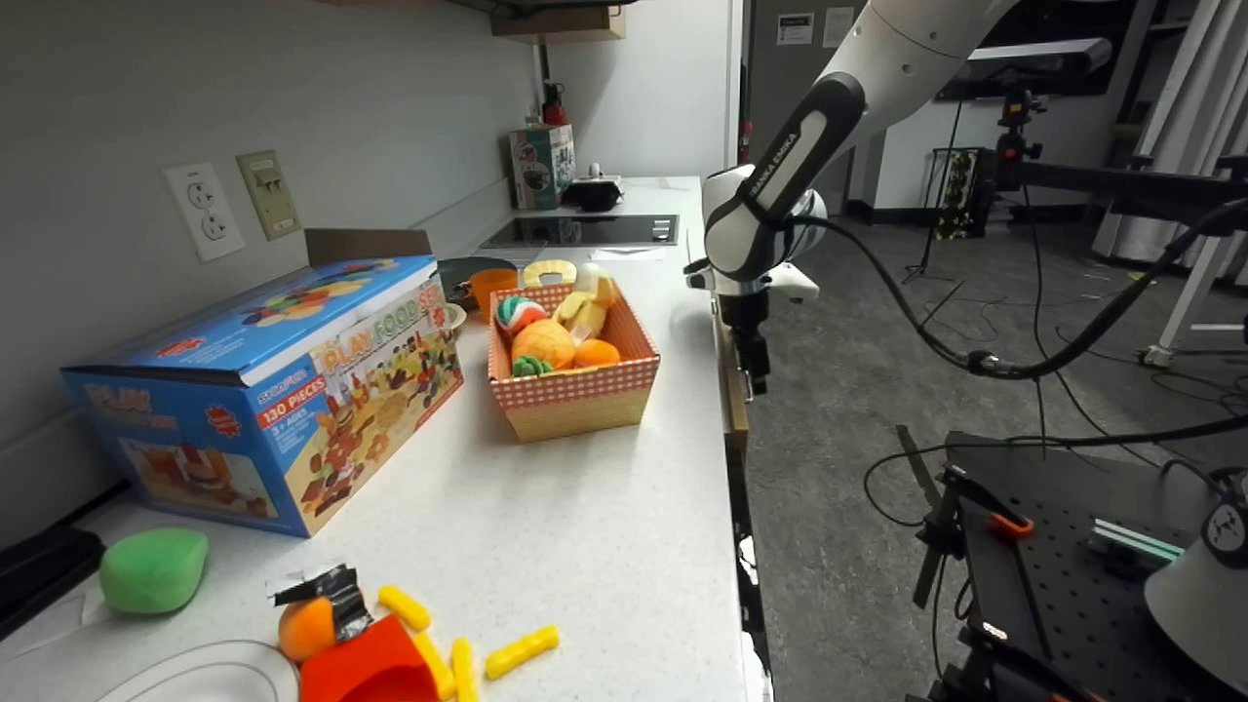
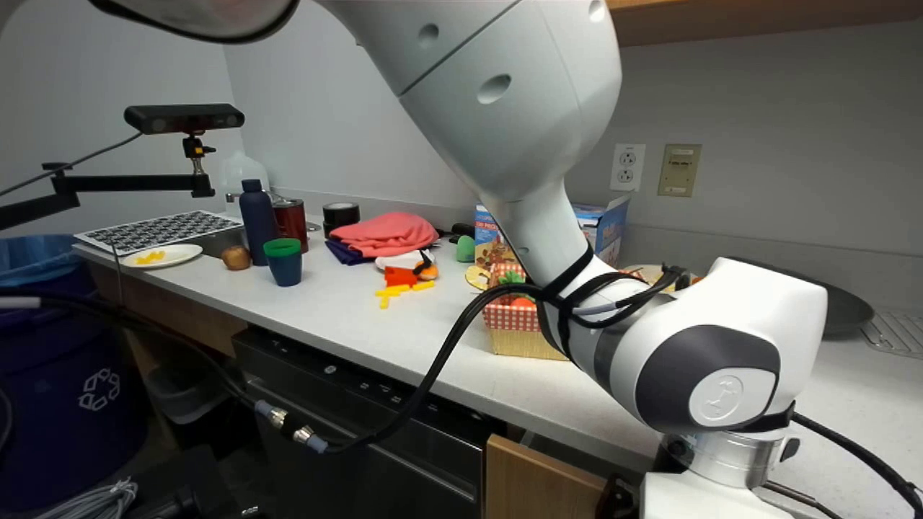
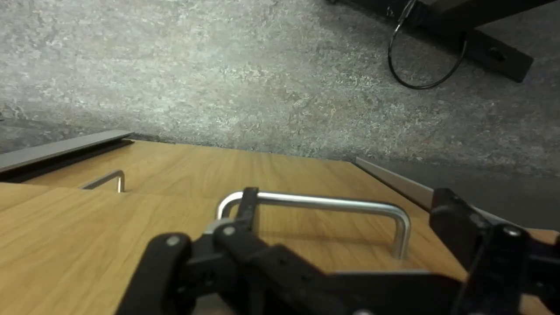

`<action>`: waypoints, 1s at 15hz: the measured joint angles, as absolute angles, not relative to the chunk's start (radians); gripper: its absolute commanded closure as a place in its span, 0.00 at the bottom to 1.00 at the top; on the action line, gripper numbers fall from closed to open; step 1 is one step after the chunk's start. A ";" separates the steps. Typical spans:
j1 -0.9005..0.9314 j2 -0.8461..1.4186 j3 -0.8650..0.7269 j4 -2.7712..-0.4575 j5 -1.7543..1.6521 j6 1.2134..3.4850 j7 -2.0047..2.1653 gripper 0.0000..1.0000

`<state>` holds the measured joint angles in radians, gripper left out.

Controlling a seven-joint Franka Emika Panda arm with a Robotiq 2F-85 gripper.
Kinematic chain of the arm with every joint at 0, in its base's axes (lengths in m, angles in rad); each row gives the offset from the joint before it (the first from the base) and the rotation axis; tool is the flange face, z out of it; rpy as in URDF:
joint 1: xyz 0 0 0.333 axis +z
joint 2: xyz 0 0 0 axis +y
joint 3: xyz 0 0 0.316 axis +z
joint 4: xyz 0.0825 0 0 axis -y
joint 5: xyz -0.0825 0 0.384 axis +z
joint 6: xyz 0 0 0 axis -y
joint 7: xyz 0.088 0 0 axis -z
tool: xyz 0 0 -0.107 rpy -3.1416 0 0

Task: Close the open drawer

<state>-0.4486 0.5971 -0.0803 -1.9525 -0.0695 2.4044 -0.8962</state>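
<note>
Wrist view, jaws apart at drawer (image 3: 78, 245) handle (image 3: 323, 201), contact unclear

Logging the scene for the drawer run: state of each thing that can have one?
Drawer: partly open
Gripper: open, one finger overlapping a metal handle in the wrist view; contact unclear
Play food box: end flap raised
Fruit basket: upright, holding play food
Red carton: lying on its side
Dark blue bottle: upright, capped
Green-rimmed cup: upright

A kitchen, by its cooktop (image 1: 583, 230), white counter (image 1: 595, 517) and dark pan (image 2: 840, 304).
</note>
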 measured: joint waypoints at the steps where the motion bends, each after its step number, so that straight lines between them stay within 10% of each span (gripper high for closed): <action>1: -0.449 0.592 -0.076 -1.956 -0.069 2.424 -0.898 0.00; 15: -0.491 0.499 0.008 -2.089 0.069 2.655 -0.966 0.00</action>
